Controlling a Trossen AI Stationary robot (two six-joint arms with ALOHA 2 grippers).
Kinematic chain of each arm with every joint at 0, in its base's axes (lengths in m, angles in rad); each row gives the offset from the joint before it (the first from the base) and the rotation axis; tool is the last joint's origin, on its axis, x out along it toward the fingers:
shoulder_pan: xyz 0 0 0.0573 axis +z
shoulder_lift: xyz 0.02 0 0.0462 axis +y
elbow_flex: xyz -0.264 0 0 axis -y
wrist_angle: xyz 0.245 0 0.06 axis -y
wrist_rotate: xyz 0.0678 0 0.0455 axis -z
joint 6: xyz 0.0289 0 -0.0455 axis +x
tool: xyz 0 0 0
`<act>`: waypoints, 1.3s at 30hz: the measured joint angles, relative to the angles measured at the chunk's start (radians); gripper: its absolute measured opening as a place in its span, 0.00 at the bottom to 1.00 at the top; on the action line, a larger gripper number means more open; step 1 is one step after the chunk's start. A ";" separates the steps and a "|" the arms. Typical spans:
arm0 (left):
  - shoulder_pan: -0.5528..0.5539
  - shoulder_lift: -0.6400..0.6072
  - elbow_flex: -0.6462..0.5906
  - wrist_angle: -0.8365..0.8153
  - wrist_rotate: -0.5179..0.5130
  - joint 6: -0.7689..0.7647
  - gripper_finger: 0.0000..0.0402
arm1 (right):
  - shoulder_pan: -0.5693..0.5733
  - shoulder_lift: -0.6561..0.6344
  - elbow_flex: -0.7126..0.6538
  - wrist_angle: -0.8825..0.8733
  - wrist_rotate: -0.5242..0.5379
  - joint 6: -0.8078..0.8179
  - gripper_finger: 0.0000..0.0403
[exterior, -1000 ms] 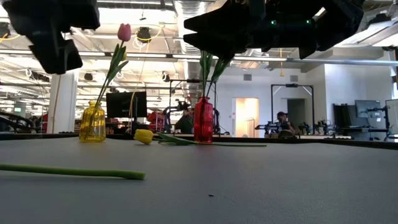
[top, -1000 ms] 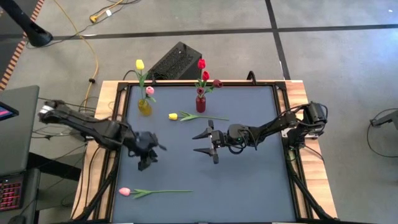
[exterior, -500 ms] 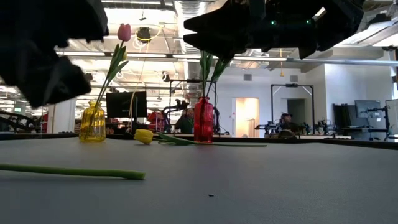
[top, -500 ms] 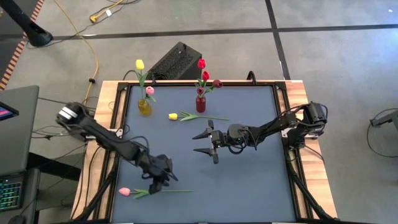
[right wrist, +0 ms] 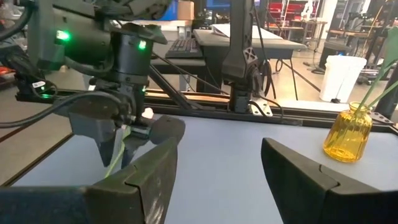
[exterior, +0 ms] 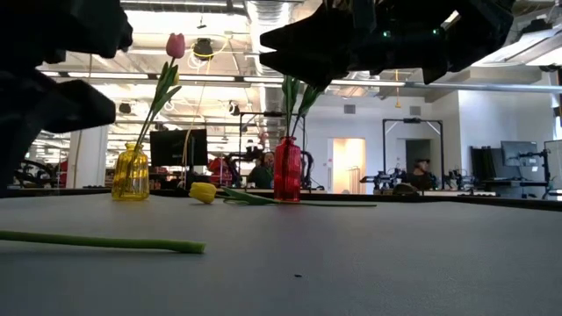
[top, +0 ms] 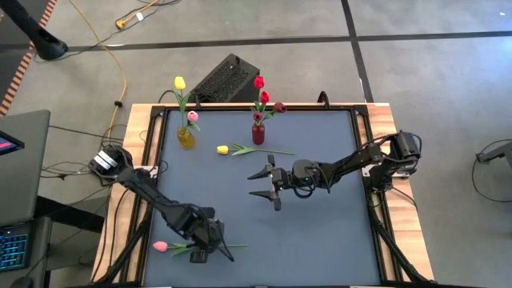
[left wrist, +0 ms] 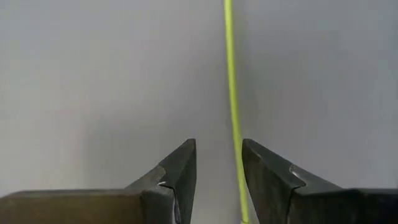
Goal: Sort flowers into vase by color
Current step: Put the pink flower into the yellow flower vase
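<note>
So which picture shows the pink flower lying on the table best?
The high view: it shows the whole pink tulip, head and stem, with the left gripper over the stem. The low view shows only its stem. The left wrist view shows the stem between open fingers. The right wrist view barely shows it.

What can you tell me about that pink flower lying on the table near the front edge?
The pink flower is a tulip that looks artificial, with a small pink head, a long thin green stem and a narrow green leaf near the head. It lies flat on the dark table, head toward the left edge, not in any vase. The left gripper is over the middle of its stem. In the left wrist view the stem runs between the open fingers, close beside one of them. Whether it touches can't be seen.
</note>
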 joint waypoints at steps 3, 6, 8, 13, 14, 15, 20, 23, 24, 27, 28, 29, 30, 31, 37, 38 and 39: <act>-0.019 0.000 0.005 -0.021 -0.032 -0.001 0.29 | 0.000 0.000 0.000 -0.001 0.000 0.000 0.65; -0.038 0.001 0.005 -0.021 -0.023 -0.032 0.29 | 0.000 0.000 0.000 -0.006 0.000 0.000 0.65; -0.050 0.001 0.005 -0.027 -0.008 -0.061 0.29 | 0.000 0.000 0.000 -0.011 0.000 0.000 0.65; -0.080 0.007 0.005 -0.063 -0.011 -0.122 0.29 | -0.003 0.000 0.000 -0.013 0.000 -0.005 0.65; -0.085 0.009 0.005 -0.074 -0.011 -0.128 0.29 | -0.005 0.000 0.000 -0.013 0.000 -0.005 0.65; -0.089 0.009 0.005 -0.080 -0.011 -0.133 0.29 | -0.007 0.000 0.000 -0.013 0.000 -0.005 0.65; -0.101 0.009 0.005 -0.079 -0.015 -0.152 0.29 | -0.014 0.000 0.000 -0.018 0.001 -0.006 0.65; -0.107 0.009 -0.002 -0.072 -0.014 -0.163 0.29 | -0.014 0.000 0.000 -0.018 0.001 -0.008 0.65; -0.109 0.009 -0.011 -0.067 -0.014 -0.175 0.29 | -0.014 0.000 0.000 -0.019 0.001 -0.008 0.65; -0.120 0.009 -0.050 -0.029 0.000 -0.209 0.29 | -0.014 0.000 0.000 -0.018 0.001 -0.008 0.65; -0.122 0.009 -0.061 -0.013 0.006 -0.214 0.29 | -0.014 0.000 0.000 -0.018 0.001 -0.009 0.65; -0.122 0.007 -0.070 -0.002 0.006 -0.216 0.29 | -0.014 0.000 0.000 -0.019 0.001 -0.009 0.65; -0.123 0.006 -0.074 0.000 0.006 -0.217 0.29 | -0.014 0.000 0.000 -0.019 0.001 -0.009 0.65; -0.124 0.006 -0.074 0.001 0.010 -0.217 0.29 | -0.014 0.000 0.000 -0.019 0.001 -0.011 0.65; -0.124 0.006 -0.076 -0.003 0.009 -0.180 0.23 | -0.014 0.000 0.000 -0.019 0.001 -0.011 0.65; -0.124 0.006 -0.076 -0.006 0.007 -0.175 0.19 | -0.014 0.000 0.000 -0.019 0.001 -0.011 0.65; -0.124 0.006 -0.076 -0.010 0.004 -0.174 0.16 | -0.014 0.000 0.000 -0.019 0.001 -0.011 0.65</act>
